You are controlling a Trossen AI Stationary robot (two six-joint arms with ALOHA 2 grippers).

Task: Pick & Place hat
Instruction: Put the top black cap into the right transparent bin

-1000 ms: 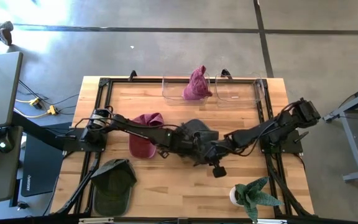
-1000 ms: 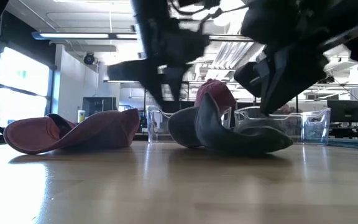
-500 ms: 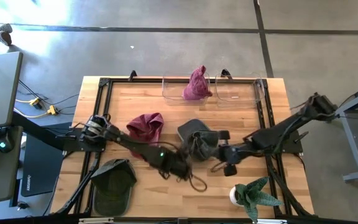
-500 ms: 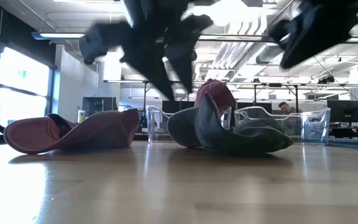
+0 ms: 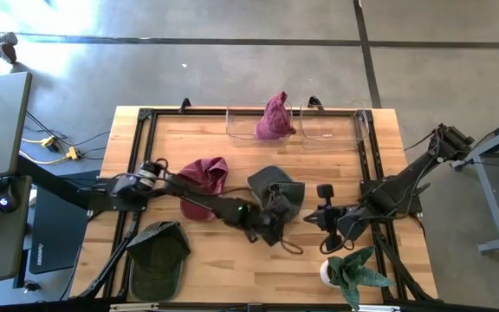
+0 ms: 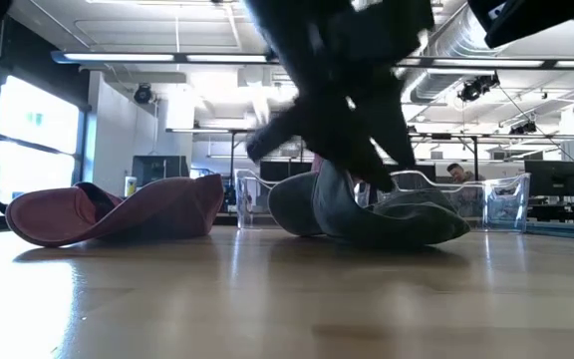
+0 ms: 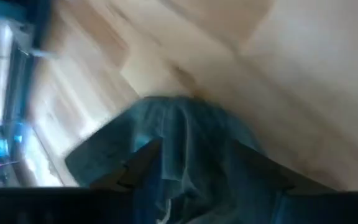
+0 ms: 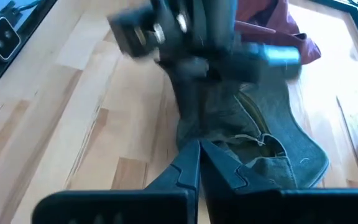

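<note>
Grey hat [image 5: 275, 191] lies crumpled near the middle of the wooden table [image 5: 336, 269], its brim toward the far side where the bins stand; in the low view it [image 6: 367, 214] rests flat on the boards. At its near edge is the left gripper [image 5: 271, 227], reaching in from the left side of the table, right against the fabric (whether its fingers stand apart or have closed on the cloth cannot be told, since the wrist view is smeared). That wrist view shows blue-grey cloth [image 7: 185, 149] just ahead of the fingers, with bare wooden table around it.

Just to the right of the hat, apart from it, hangs the right gripper [image 5: 326, 217], its fingers [image 8: 194, 165] pressed together with nothing between them, pointing at the hat [image 8: 278, 149].

A maroon hat [image 5: 204, 178] lies beside the grey one on its left, and a dark green cap [image 5: 158, 256] sits at the near left corner. Two clear bins stand along the far edge: the left bin [image 5: 241, 126] holds another maroon hat [image 5: 275, 117], the right bin [image 5: 332, 126] beside it. A potted plant [image 5: 349, 270] stands at the near right.
</note>
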